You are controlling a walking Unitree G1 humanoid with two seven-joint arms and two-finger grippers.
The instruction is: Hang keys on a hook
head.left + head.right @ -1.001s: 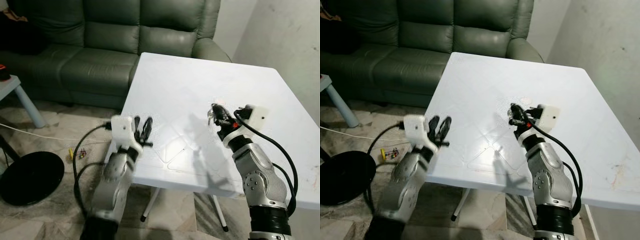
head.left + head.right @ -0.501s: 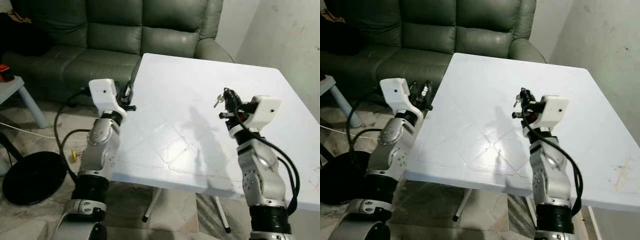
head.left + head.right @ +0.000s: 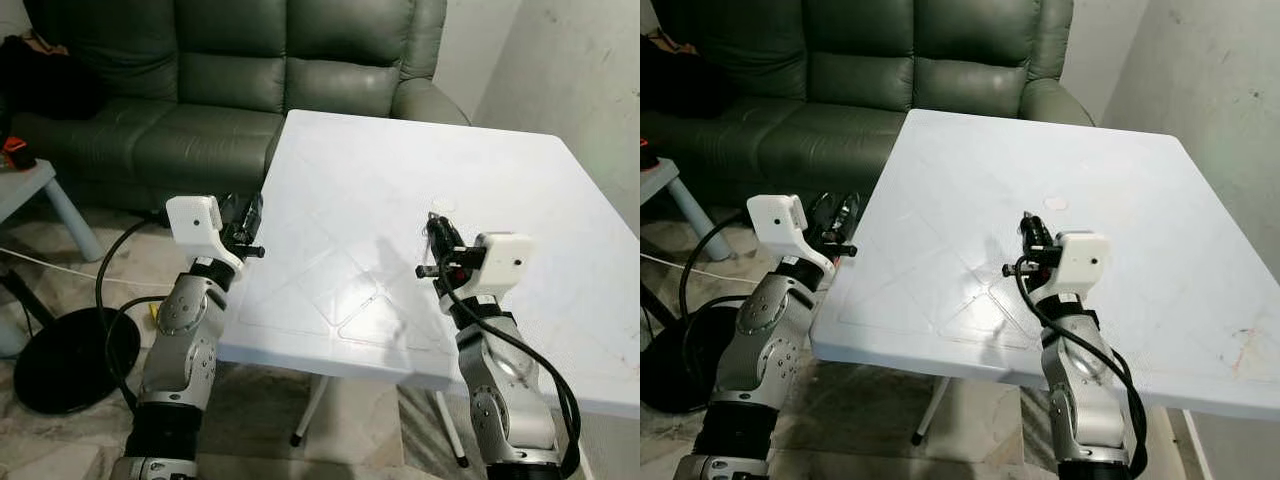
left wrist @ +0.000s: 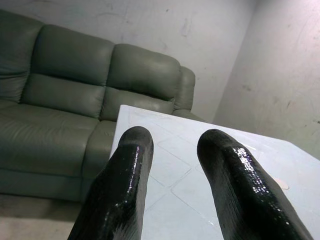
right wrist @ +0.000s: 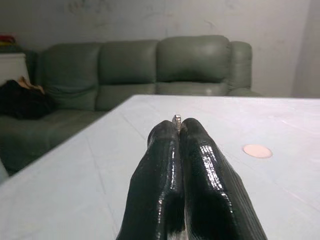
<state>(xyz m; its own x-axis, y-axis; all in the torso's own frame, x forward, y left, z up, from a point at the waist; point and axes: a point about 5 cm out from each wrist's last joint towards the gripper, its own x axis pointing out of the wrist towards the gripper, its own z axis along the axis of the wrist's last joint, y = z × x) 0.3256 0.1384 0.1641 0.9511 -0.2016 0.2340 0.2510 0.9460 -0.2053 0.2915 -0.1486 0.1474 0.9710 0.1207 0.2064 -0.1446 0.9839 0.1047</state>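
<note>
Backing the scene: green sofa [image 3: 200, 80] along the far side, pale wall [image 3: 570, 70] on the right. White square tabletop [image 3: 400, 180] in front of it, one corner almost touching the sofa seat. Marbled floor [image 3: 60, 440] below, with a round black base [image 3: 65, 360] down on the robot's left and a cable across the floor near it. Corner of a light blue side table [image 3: 40, 190] at the left edge, something red and black on it, too small to tell what.

Left arm raised at the tabletop's left edge; left hand [image 4: 170, 150] has its fingers apart with a clear gap, nothing between them, pointing over the tabletop toward the sofa. White camera block sits on that wrist.

Right arm up over the tabletop's near half; right hand [image 5: 179, 131] has fingers [image 5: 200, 160] pressed together, a sliver of metal poking out at the tips — the keys [image 5: 176, 119]. From the head views the keys are mostly hidden by the fingers, held above the surface.

Small round pinkish disc [image 5: 257, 150] on the tabletop, beyond the right hand and apart from it.
</note>
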